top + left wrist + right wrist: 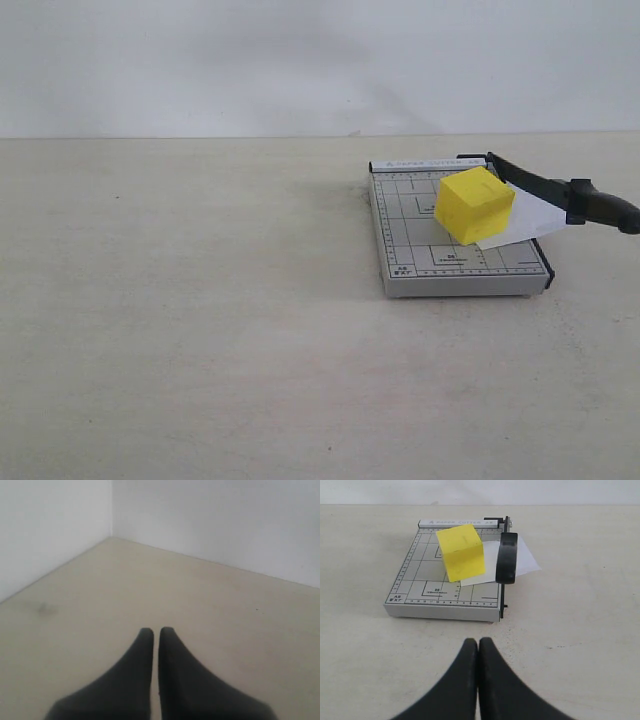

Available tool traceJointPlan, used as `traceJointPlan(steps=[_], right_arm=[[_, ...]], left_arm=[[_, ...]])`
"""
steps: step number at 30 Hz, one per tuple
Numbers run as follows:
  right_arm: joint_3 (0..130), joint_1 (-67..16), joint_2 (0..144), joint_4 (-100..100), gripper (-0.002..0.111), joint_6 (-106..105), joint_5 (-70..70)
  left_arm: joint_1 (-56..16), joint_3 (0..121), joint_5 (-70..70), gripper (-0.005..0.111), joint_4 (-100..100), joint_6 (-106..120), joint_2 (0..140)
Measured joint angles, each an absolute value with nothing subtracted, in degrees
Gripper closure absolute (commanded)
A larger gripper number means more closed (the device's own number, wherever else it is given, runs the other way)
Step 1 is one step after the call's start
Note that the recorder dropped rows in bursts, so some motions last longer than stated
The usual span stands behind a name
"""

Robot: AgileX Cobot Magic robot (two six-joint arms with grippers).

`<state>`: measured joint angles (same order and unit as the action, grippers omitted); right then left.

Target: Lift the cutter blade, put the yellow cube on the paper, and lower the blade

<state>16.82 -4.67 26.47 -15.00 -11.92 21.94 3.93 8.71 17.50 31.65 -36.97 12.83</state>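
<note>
Our left jaws are pressed together with nothing between them. They hang over a bare bit of the pale beige worktop, and no cutter shows in their view. Our right jaws are together too and hold nothing. They hover well above the worktop and point at the flat grey gridded cutter board.

On that board sits the bright yellow cube. It rests on one end of the thin white sheet of paper, and the other end of the paper pokes out past the board's edge. Just beside the cube, the long black cutter blade is up in the air. Its fat rounded handle is the part nearest our right jaws.

We think only the blade needs to come down now. It looks hard and stiff and swings on a hinge at its far end, so the fat handle is the place to grab or push. The paper looks light and may slide. The cube sits close to the blade and could get bumped.
</note>
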Motion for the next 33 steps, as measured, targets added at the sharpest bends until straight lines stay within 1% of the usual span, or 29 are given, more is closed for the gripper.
traceJointPlan(steps=[3,6,23,25,27,28,33], right_arm=[[16.82,-4.67,26.47,-15.00,0.108,-11.92,21.94],[16.82,-4.67,26.47,-15.00,0.108,-11.92,22.05],[16.82,-4.67,26.47,-15.00,0.108,-12.02,22.73],[16.82,-4.67,26.47,-15.00,0.107,-12.02,22.73],[16.82,-4.67,26.47,-15.00,0.100,-12.02,22.73],[16.82,-4.67,26.47,-15.00,0.095,-12.02,22.73],[16.82,-4.67,26.47,-15.00,0.061,-14.40,22.73]], left_arm=[[3.93,4.14,11.18,0.102,32.51,-37.63,12.83],[3.93,1.53,9.13,0.102,32.95,-38.36,12.83],[3.93,0.18,8.07,0.102,32.59,-38.46,12.83],[3.93,0.18,7.47,0.102,32.51,-38.46,12.83],[3.93,0.18,6.78,0.102,32.51,-38.46,12.83],[3.93,0.18,6.66,0.102,32.51,-38.46,12.83],[3.93,0.18,6.42,0.102,32.51,-38.46,12.83]])
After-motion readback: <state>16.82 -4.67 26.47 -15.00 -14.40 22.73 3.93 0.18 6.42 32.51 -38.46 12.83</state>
